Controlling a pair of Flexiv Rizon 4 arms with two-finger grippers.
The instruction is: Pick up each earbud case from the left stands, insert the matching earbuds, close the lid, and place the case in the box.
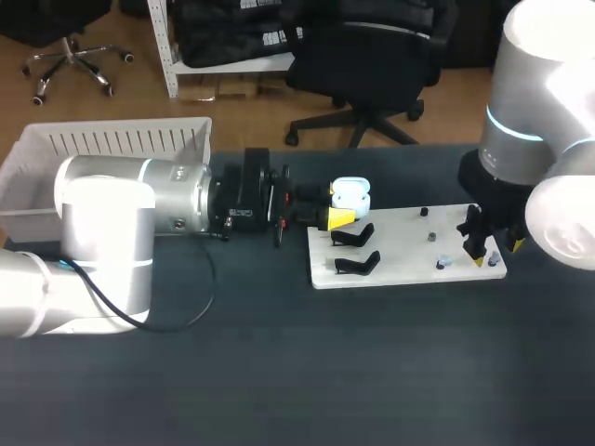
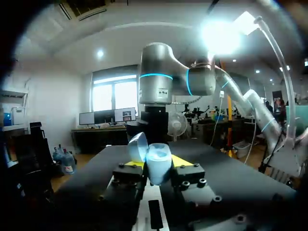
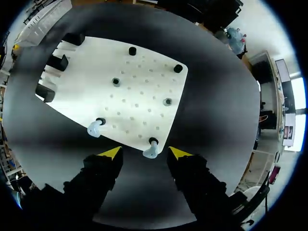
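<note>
Left arm lay flat across the surface (image 1: 279, 372), and the left end effector (image 1: 337, 216) had the case (image 1: 351, 195) pinched between both fingers, up by the far left corner of the board (image 1: 409, 243). In the left wrist view the case sat upright between the yellow tips, a finger pressed to each side, its lid (image 2: 137, 147) swung open to one side. It was apart from the black stands (image 1: 357, 263), which stood along the board's left edge.

Over at the board's near right corner, the right end effector (image 3: 145, 153) hung above the board with its fingers spread wide and nothing gripped. An earbud (image 3: 150, 151) sat on its peg right at that corner, in line with the gap between the two tips, and neither finger touched it. A second earbud (image 3: 95, 129) was on another peg farther along the board's near edge. A few dark pegs (image 3: 132, 50) dotted the rest of the board.

The white box (image 1: 121, 139) was at the surface's far left corner, behind the left arm and well apart from the case.
</note>
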